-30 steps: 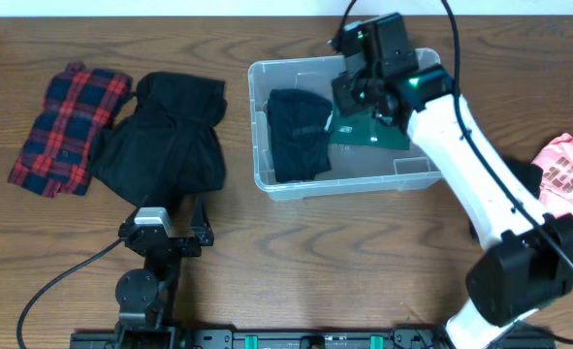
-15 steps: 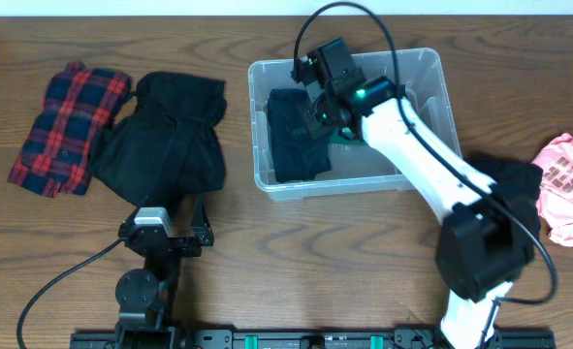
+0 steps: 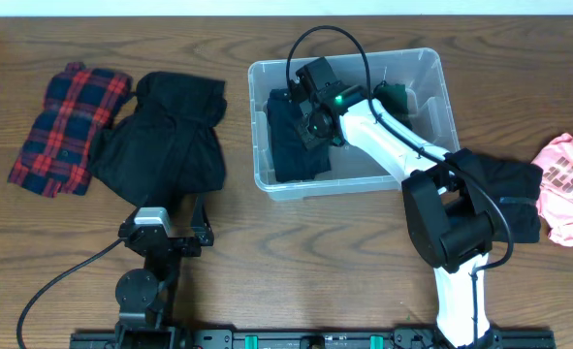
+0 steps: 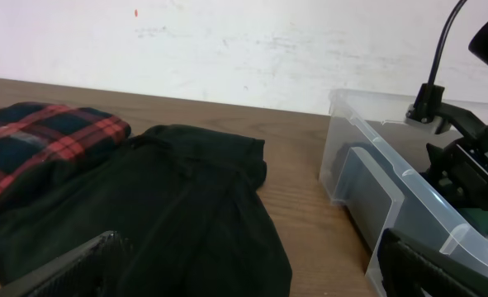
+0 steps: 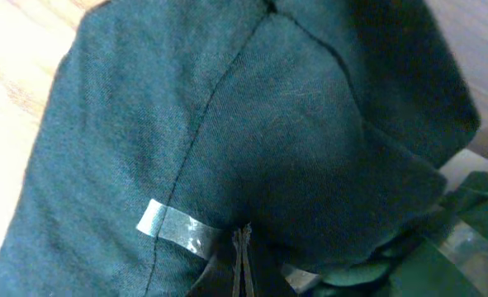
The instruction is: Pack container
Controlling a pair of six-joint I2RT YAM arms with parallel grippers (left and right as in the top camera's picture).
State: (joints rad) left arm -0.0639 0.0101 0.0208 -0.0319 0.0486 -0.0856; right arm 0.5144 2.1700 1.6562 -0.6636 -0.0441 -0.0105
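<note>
Right arm (image 3: 388, 136) swung left inside container (image 3: 344, 187); wrist view shows closed jaws.

Low over the table (image 4: 297, 177) we look out between the left gripper (image 4: 248, 256), its fingers (image 4: 78, 268) spread wide at the two bottom corners with nothing between them. Straight ahead a black garment (image 4: 169, 206) lies crumpled on the wood, touching a red plaid cloth (image 4: 37, 140) at the left. Over on the right stands the clear container (image 4: 392, 177), apart from the garment. The right arm (image 4: 466, 157) dips inside it, a black cable (image 4: 446, 41) arching up against the white wall (image 4: 227, 49).
</note>
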